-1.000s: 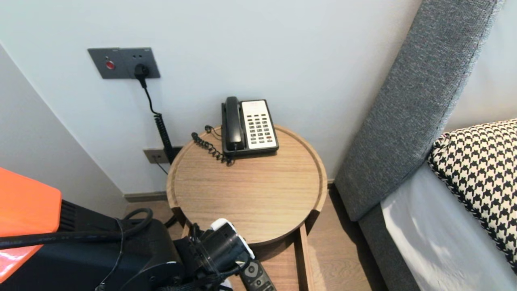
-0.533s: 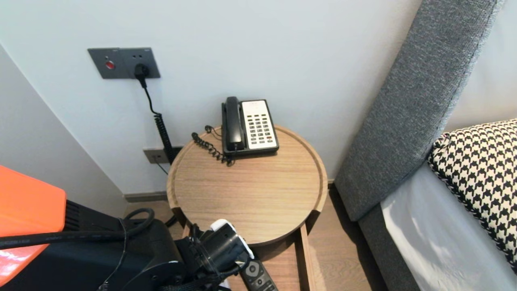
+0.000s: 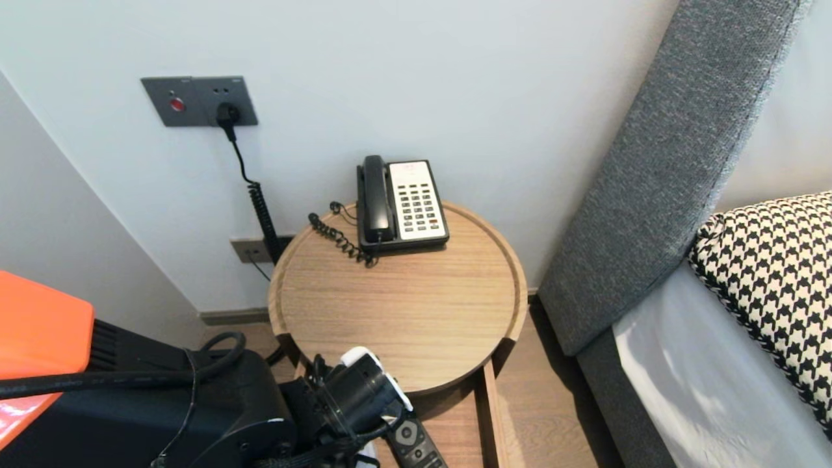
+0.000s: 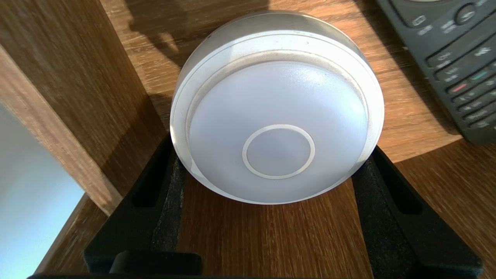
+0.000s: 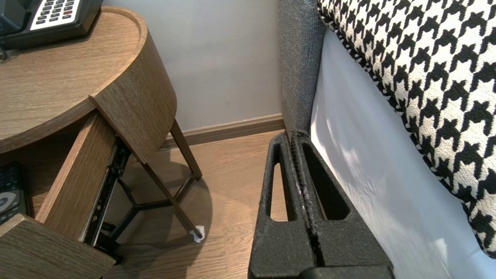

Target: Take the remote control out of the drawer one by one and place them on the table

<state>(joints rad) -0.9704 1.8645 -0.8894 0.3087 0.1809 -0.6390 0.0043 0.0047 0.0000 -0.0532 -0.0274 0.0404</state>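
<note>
Bedside drawer (image 4: 271, 240) | left tool (image 4: 273, 162) grips white puck light (image 4: 277, 108) | right tool (image 5: 295, 155) clenched by bed (image 5: 387, 174)

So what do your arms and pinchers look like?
The left arm is black and round, with a white cap and looping black cables. The left tool and right tool each have two rough black fingers with long slots.

I'm working in what looks like a hotel bedroom: on the right, a grey padded headboard (image 3: 656, 182), a white sheet (image 3: 689, 377) and 1 houndstooth pillow (image 3: 773, 273). Far against the wall, a round wooden bedside table (image 3: 403, 312) carries a corded desk phone (image 3: 401, 205). Its near drawer (image 3: 486, 409) holds a TV remote (image 3: 413, 445) and a white puck light (image 4: 277, 116); a grey socket panel (image 3: 198, 101) sits far left
</note>
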